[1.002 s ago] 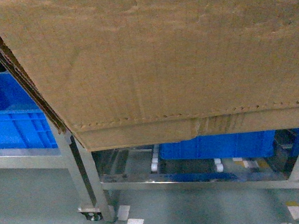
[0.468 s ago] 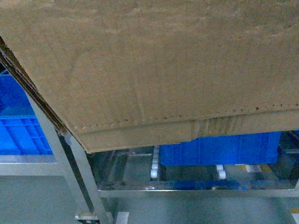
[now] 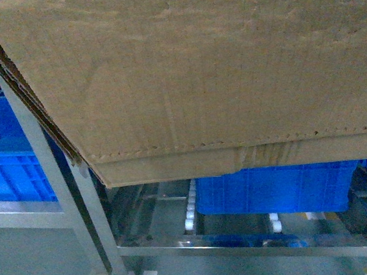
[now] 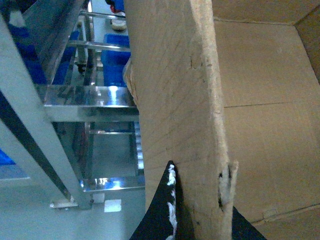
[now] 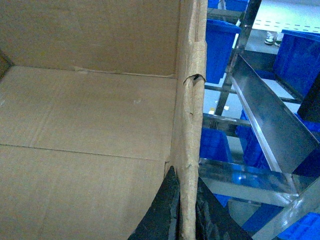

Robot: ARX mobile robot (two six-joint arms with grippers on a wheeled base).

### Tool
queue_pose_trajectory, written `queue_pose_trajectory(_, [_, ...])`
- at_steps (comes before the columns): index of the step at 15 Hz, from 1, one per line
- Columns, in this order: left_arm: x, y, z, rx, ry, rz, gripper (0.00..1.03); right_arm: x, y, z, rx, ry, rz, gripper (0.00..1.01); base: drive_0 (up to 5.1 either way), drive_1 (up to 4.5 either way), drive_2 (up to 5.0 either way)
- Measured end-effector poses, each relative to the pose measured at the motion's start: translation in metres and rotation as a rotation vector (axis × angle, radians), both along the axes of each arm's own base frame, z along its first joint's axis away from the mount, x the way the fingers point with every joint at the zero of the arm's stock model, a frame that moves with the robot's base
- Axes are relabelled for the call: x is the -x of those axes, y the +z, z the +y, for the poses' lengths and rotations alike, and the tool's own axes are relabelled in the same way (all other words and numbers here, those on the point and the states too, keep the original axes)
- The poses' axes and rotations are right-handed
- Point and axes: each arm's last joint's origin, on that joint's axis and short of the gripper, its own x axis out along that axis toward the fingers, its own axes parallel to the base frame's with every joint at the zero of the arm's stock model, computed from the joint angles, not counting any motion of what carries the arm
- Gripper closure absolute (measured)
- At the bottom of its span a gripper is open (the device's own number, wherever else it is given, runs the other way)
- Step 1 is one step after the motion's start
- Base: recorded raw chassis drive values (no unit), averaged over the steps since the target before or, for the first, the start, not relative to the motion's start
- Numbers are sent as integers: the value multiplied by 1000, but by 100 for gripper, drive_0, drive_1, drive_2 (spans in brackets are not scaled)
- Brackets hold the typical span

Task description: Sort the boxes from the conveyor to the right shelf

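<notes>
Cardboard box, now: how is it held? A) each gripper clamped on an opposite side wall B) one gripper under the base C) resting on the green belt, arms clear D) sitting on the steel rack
A: the left gripper straddles one wall of the cardboard box and the right gripper straddles the opposite wall, with the steel rack below and beside it.

Steel rack (image 3: 80,204) stands on grey-green floor (image 3: 34,266), slanted uprights, white roller tracks (image 3: 190,211) on lower tier. Blue crate (image 3: 275,190) rests on rollers; another blue crate (image 3: 10,172) at left.
</notes>
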Motion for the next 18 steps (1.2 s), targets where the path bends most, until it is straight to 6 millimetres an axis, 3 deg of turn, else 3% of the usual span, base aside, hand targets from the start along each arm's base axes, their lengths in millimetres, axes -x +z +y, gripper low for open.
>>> queue_pose_trajectory(5, [-1,6,-1,-8,-11,32,99,0,-2,0,3,5,32,98,0,0,0])
queue_pose_trajectory(7, [-20,51,0,2,-31,88,99,-18,47,1,-10,12,78,98,0,0,0])
queue_pose_trajectory(9, [-25,68,0,14,-38,66,99,-19,62,1,-13,7,59,98,0,0,0])
queue_pose_trajectory(18, [-28,70,-3,1,-57,63,99,-16,64,0,-18,-11,64,98,0,0,0])
